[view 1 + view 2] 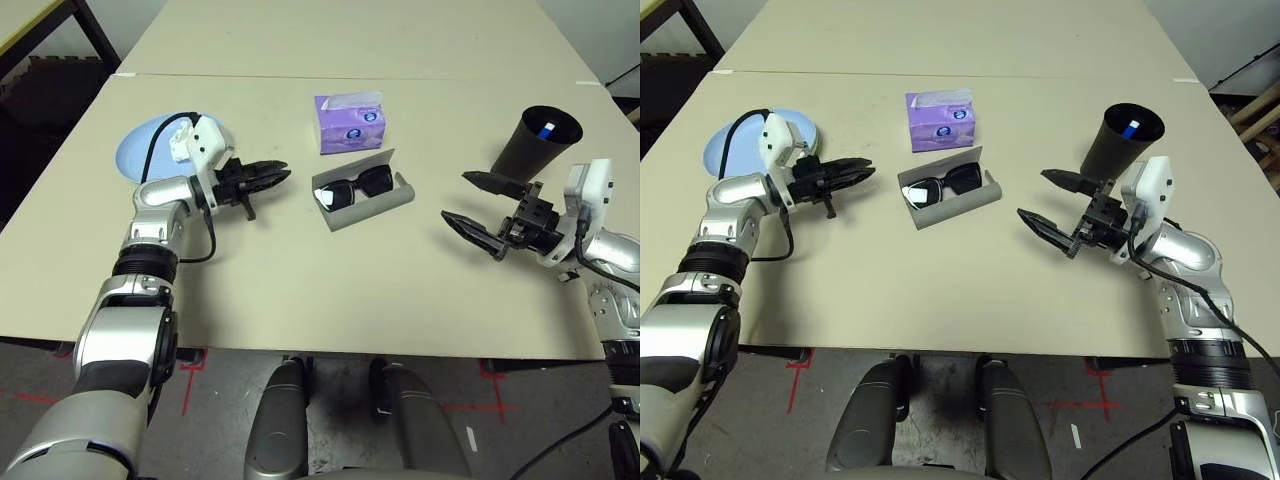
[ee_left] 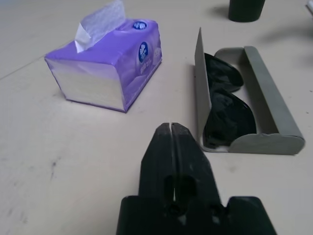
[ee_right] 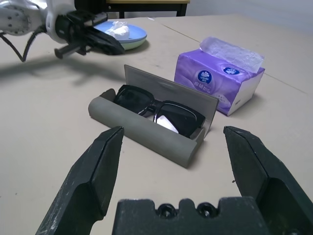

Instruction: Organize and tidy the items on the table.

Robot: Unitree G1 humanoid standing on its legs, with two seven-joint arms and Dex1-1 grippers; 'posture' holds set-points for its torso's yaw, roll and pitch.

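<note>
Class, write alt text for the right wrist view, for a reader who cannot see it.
Black sunglasses lie in an open grey case between the right gripper's spread fingers; beyond are a purple tissue pack, and a blue plate holding crumpled white tissue.

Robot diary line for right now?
black left gripper: shut, empty | black right gripper: open, empty | black plastic sunglasses: inside open grey hinged case
</note>
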